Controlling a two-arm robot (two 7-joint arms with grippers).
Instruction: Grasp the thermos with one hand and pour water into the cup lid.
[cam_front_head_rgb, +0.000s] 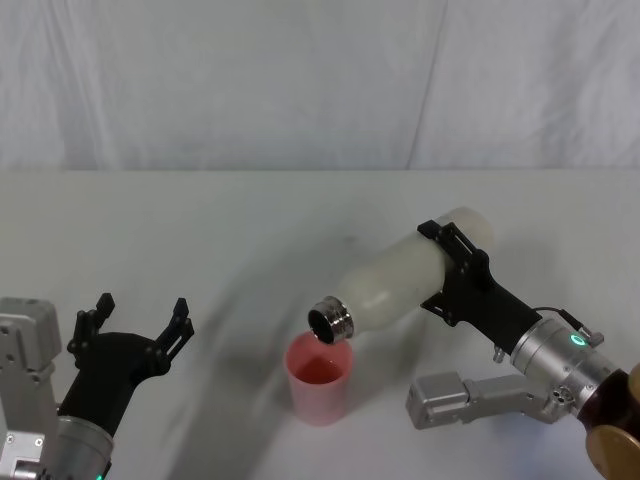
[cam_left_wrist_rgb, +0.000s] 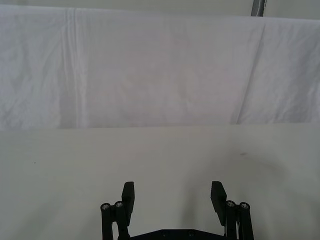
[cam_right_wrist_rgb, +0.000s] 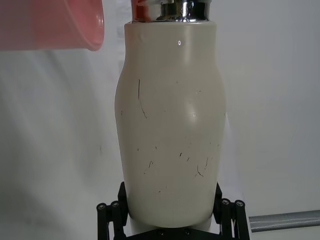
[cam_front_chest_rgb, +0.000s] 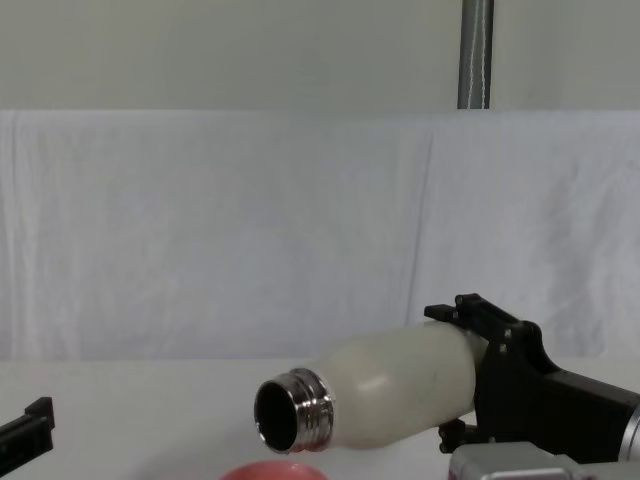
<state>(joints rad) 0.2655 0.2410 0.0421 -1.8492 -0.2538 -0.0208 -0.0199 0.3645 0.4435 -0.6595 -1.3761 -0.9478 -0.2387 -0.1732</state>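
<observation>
The cream-white thermos (cam_front_head_rgb: 395, 282) is tipped almost flat above the table, with my right gripper (cam_front_head_rgb: 440, 268) shut around its lower body. Its open silver neck (cam_front_head_rgb: 331, 320) points down and to the left, just over the rim of the pink cup lid (cam_front_head_rgb: 318, 382), which stands upright with a reddish inside. In the chest view the thermos (cam_front_chest_rgb: 400, 395) hangs over the cup lid's rim (cam_front_chest_rgb: 272, 470), held by the right gripper (cam_front_chest_rgb: 455, 372). The right wrist view shows the thermos (cam_right_wrist_rgb: 170, 125) and the cup lid (cam_right_wrist_rgb: 50, 25) beside its neck. My left gripper (cam_front_head_rgb: 142, 305) is open at the lower left, holding nothing.
The white table (cam_front_head_rgb: 200, 230) stretches to a white cloth backdrop (cam_front_head_rgb: 300, 80). A grey metal pole (cam_front_chest_rgb: 475, 55) stands behind the backdrop. The left wrist view shows the open left gripper (cam_left_wrist_rgb: 173, 192) over bare table.
</observation>
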